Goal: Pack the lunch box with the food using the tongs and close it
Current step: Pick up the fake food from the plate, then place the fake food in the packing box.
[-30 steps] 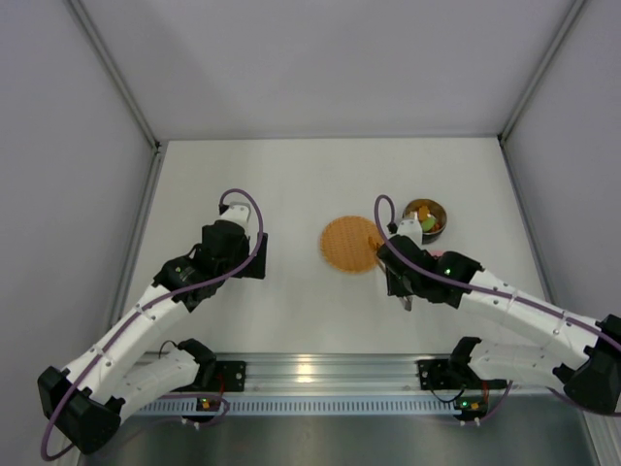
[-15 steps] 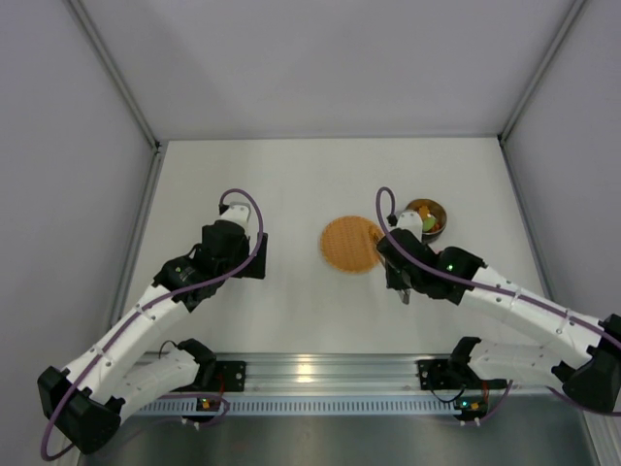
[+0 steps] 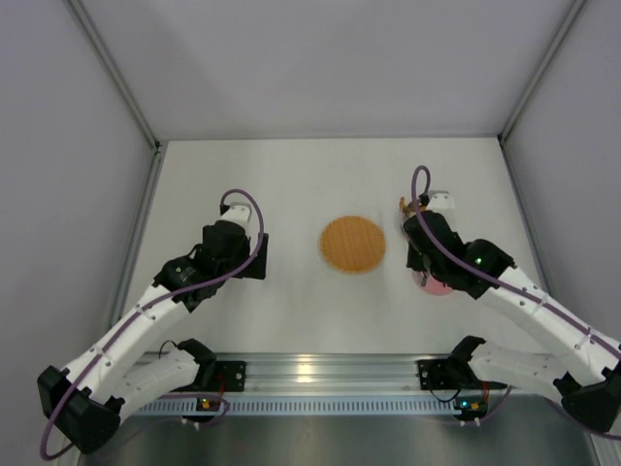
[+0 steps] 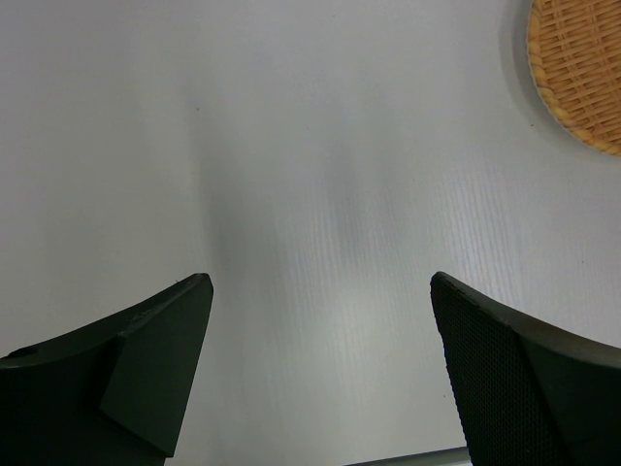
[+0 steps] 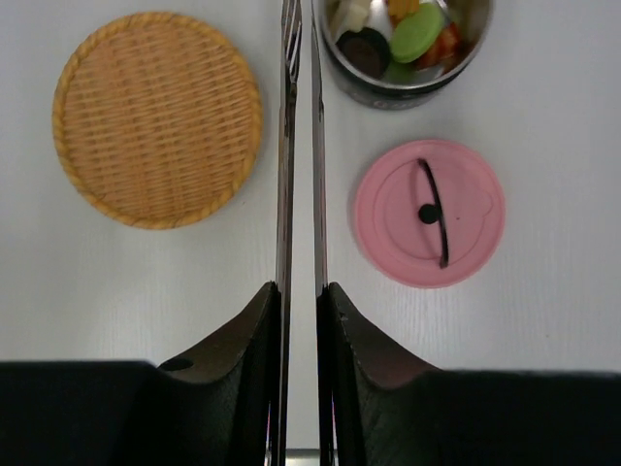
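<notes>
My right gripper (image 5: 299, 289) is shut on the tongs (image 5: 287, 146). Their two slim silver arms run straight up the right wrist view with a narrow gap and nothing between them. Their tips end just left of the lunch box (image 5: 408, 92), a steel bowl standing open. Inside it lies the food: a green disc (image 5: 419, 34), a black piece (image 5: 364, 49), and orange and yellow chunks. Its pink lid (image 5: 466, 209) with a dark handle lies flat on the table, beside the bowl. From above, my right arm hides the bowl and only a sliver of the lid (image 3: 434, 284) shows. My left gripper (image 4: 320, 291) hangs open and empty over bare table.
The orange woven plate (image 3: 352, 244) lies empty at mid-table, left of the tongs (image 5: 157, 118), and shows at the top right corner of the left wrist view (image 4: 582, 68). White walls close in the table on three sides. The arms' mounting rail runs along the near edge.
My right arm has swung right and farther away with the tongs, from beside the plate to over the bowl and lid. The left arm has not moved.
</notes>
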Controlling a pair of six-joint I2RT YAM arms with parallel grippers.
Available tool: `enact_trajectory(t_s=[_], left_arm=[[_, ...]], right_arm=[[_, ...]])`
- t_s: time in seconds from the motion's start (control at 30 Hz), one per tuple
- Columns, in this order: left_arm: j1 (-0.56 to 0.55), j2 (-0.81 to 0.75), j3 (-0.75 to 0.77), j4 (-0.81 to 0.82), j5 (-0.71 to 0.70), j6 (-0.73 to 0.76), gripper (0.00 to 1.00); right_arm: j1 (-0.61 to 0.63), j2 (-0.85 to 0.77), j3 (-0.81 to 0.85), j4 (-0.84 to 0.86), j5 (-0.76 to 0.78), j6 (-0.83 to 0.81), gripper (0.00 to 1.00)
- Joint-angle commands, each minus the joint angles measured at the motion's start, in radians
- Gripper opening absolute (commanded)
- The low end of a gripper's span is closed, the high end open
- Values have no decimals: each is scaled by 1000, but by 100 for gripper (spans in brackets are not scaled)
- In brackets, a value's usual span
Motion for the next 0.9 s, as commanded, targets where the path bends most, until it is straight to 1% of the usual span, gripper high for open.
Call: enact_trajectory(t_s=[0.0,0.07,0.17,0.47,0.87], left_arm=[[-6,-16,-5,28,-8,-3,99],[-6,-16,-5,29,-7,-3,99],[-8,-17,-5,28,-8,-3,99],[-11,-14,-5,28,-10,-3,99],[-12,-17,-5,28,-10,-5,99]], right_arm=[[-126,-72,8,-24,-3,-78,24],[-204,-98,-15,-10,-46,-101,24],[-241,-115,-36,3,-73,-119,23],[-281,-100,-92,62,-112,-133,24],[-299,-71,-86,82,-122,-147,36]])
